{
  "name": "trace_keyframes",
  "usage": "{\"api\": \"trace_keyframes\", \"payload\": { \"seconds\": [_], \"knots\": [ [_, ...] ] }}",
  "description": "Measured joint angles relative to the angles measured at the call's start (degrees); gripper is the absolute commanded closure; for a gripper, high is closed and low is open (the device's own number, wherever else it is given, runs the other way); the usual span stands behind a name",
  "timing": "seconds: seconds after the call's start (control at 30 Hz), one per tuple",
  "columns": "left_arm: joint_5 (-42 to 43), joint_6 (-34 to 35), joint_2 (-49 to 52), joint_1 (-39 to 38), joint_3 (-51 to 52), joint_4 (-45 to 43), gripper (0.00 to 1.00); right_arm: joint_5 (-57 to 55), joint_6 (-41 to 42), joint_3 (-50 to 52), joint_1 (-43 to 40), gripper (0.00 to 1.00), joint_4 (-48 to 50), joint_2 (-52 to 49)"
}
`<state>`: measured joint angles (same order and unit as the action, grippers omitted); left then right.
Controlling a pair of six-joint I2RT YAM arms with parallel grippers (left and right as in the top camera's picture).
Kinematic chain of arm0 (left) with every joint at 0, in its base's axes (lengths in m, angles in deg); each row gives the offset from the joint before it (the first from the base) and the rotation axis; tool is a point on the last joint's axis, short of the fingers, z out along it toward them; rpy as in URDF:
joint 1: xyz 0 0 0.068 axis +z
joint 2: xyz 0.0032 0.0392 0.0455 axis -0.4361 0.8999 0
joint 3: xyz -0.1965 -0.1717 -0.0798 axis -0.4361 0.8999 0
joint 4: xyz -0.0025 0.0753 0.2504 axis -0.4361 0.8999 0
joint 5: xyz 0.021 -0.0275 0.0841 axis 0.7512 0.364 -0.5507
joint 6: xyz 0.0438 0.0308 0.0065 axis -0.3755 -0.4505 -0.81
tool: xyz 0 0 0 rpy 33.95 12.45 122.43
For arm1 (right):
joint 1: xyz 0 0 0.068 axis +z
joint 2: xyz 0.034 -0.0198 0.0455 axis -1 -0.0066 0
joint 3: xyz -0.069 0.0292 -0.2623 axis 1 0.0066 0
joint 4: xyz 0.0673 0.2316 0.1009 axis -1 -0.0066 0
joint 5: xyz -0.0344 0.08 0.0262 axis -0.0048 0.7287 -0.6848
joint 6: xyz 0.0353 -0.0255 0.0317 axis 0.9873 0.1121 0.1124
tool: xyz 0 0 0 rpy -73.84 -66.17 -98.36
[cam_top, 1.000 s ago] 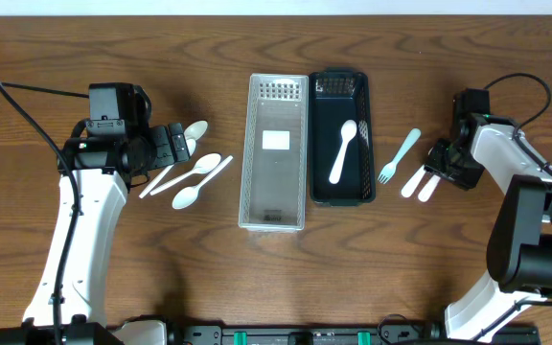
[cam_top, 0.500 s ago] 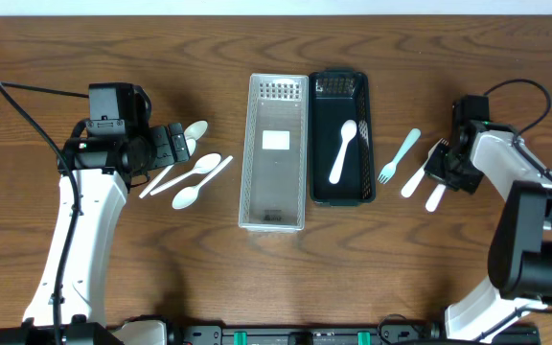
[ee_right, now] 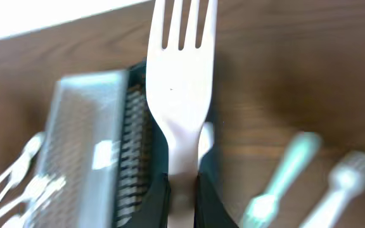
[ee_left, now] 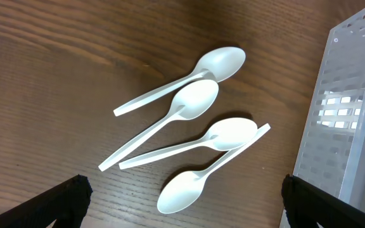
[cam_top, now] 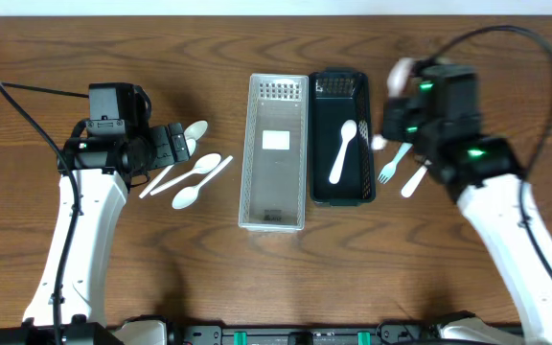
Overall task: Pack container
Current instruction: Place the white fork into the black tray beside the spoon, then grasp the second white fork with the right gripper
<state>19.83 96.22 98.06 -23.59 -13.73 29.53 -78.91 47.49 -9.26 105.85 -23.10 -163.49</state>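
My right gripper (cam_top: 396, 113) is shut on a white fork (ee_right: 179, 82), which shows as a blur in the overhead view (cam_top: 401, 70). It holds the fork in the air by the right rim of the black container (cam_top: 360, 192). That container holds one white spoon (cam_top: 343, 151). A clear perforated container (cam_top: 276, 206) stands to its left. A teal fork (cam_top: 399, 156) and a white fork (cam_top: 413, 180) lie on the table to the right. My left gripper (ee_left: 184, 206) is open above several white spoons (ee_left: 189, 104), which also show in the overhead view (cam_top: 197, 171).
The two containers stand side by side in the middle of the wooden table. The black container (ee_right: 141, 126), clear container (ee_right: 87, 126) and teal fork (ee_right: 277, 177) show blurred in the right wrist view. Cables trail from both arms.
My right gripper has risen from the table's right side with a white fork and swung left toward the black container. One white fork stays by the teal one. The left arm has not moved.
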Motion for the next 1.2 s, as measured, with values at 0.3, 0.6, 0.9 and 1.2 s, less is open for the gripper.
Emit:
{"api": "trace_keyframes", "payload": {
  "seconds": [0.3,0.6,0.9,1.2],
  "knots": [
    [0.0,0.0,0.0,0.0,0.0,0.0,0.02,-0.3,-0.3,0.5,6.6,0.63,7.2,-21.1],
    [0.0,0.0,0.0,0.0,0.0,0.0,0.02,-6.1,-0.8,-5.8,4.8,0.36,-5.9,-18.4],
    [0.0,0.0,0.0,0.0,0.0,0.0,0.02,-15.9,3.0,-8.5,-11.3,0.38,-17.1,-12.4],
    [0.0,0.0,0.0,0.0,0.0,0.0,0.02,-11.1,6.1,-0.4,-18.9,0.50,-11.7,-21.7]
  ]
}}
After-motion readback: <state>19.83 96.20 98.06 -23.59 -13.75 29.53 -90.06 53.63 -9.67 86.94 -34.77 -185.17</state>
